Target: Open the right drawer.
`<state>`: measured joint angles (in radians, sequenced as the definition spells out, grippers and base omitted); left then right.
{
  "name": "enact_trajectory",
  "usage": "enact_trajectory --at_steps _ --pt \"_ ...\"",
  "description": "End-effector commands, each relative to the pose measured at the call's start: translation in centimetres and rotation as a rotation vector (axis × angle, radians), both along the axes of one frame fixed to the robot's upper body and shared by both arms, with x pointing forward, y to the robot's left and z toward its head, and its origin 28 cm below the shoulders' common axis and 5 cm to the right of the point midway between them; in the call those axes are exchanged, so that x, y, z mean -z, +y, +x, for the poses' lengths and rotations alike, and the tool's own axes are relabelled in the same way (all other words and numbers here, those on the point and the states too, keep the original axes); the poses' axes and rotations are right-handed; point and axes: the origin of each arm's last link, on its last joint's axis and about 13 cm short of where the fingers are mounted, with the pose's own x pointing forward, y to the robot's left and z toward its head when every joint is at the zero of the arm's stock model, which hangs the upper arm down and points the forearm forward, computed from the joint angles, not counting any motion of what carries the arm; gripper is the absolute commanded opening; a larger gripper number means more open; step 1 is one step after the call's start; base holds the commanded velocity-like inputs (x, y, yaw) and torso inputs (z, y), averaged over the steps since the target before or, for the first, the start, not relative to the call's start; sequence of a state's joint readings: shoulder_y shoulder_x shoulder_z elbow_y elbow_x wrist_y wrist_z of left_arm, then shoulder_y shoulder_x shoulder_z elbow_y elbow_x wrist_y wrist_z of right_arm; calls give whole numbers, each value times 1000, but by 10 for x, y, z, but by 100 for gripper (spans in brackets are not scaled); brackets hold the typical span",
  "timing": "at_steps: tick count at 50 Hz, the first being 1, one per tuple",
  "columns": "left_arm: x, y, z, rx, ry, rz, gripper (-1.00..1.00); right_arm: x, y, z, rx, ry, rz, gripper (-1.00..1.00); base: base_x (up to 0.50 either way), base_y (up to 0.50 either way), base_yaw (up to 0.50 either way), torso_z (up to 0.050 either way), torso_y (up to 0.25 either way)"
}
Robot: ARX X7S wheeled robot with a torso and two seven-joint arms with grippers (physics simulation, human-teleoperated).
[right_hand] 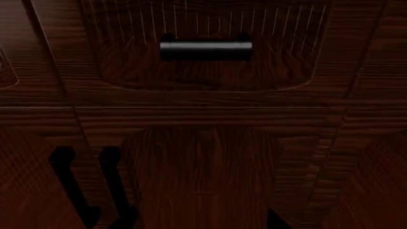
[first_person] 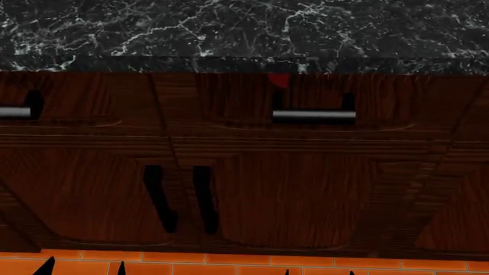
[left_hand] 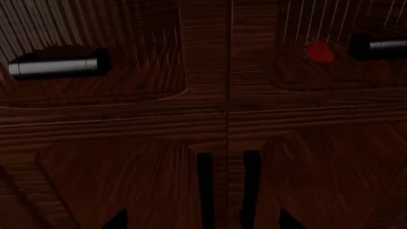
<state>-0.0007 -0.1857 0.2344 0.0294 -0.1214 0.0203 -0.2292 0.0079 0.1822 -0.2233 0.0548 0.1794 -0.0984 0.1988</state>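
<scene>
The right drawer [first_person: 306, 106], a wide dark red-brown wood-grain front with a routed panel, sits shut directly under the front edge of the black marbled countertop [first_person: 244, 28]. Its horizontal silver bar handle [first_person: 314, 114] rests on two black posts, with a small red spot [first_person: 280, 80] just above its left end.

**Grippers.** Only dark tips show at the lower edges of the views; whether either pincer is released or clenched cannot be told. Neither touches the handle.

**Risks.**
- A similar silver-handled drawer [first_person: 77, 106] lies to the left; reaching for its bar [first_person: 14, 112] would open the wrong unit.
- The vertical black door handles [first_person: 180, 197] below could snag a low approach.
- A shallow grip on the bar would probably slip during the pull.

**View differences.**
- The right wrist view centres the target handle [right_hand: 205, 47] but hides the red spot.
- The left wrist view shows the spot [left_hand: 320, 52], only one end of that bar [left_hand: 386, 46], and the neighbouring bar [left_hand: 56, 67].
- Only the head view shows the countertop and orange tiled floor [first_person: 244, 266].
</scene>
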Motion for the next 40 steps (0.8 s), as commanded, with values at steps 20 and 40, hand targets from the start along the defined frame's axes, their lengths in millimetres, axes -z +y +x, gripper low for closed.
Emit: enact_trajectory --at_steps 20,40 --pt "0 1 1 2 -10 -14 100 -5 2 1 -14 -23 8 100 19 0 0 0 0" --pt "0 0 1 4 -10 -17 100 -5 1 1 -12 -19 11 100 193 0 0 0 0"
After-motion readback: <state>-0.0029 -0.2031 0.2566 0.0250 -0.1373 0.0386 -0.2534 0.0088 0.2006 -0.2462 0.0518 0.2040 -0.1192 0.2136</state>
